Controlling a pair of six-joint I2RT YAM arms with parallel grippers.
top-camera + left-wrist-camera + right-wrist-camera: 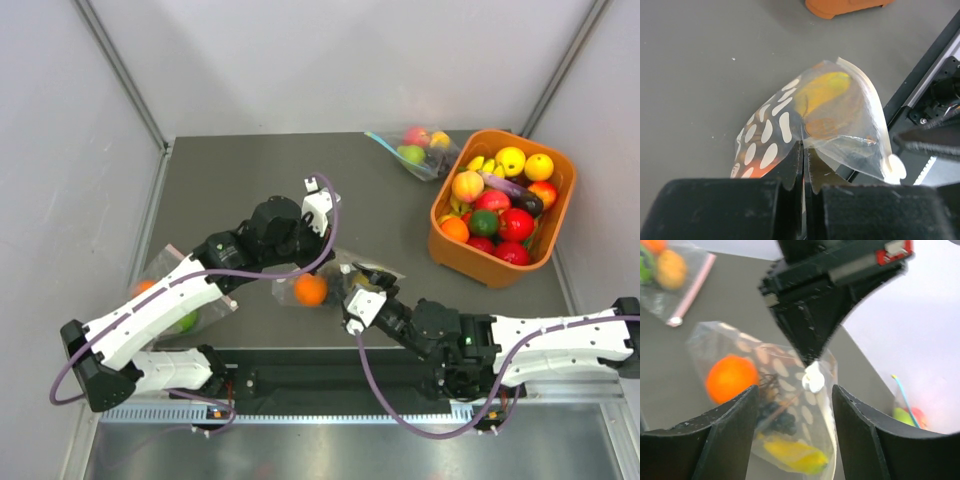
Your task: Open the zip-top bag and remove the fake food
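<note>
The zip-top bag point(338, 272) is clear with white dots and is held up over the table's near middle. It holds an orange ball point(310, 290), a yellow banana point(795, 455) and dark-brown berries point(776, 421). My left gripper point(804, 146) is shut on a fold of the bag's plastic near its top edge. In the left wrist view the bag point(775, 130) hangs from it with the banana point(826, 90) showing through. My right gripper point(795, 390) is open, its fingers either side of the bag point(790, 370) close to the white zip slider point(813, 380), not touching it.
An orange bin point(440, 245) full of toy fruit stands at the right. A clear bag with a blue zip strip point(415, 152) lies at the back. A clear bag with a pink edge point(175, 300) lies under my left arm. Grey walls close in the table.
</note>
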